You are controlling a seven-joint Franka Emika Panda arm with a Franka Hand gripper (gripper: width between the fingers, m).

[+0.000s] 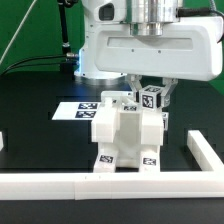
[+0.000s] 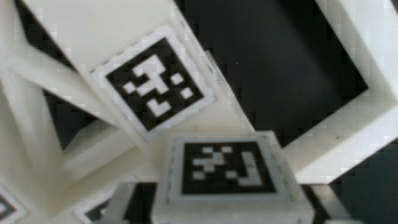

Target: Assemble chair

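The pincer holds a tagged post at the chair — stiff, light, smooth plastic, likely best gripped on flat sides

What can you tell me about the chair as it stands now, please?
The chair is a matte white, blocky plastic assembly, partly built, standing on the black table inside the white rail. Black-and-white tags mark its front feet and a top piece, which the jaws appear to grip. The marker board lies beyond it, toward the exterior view's left.
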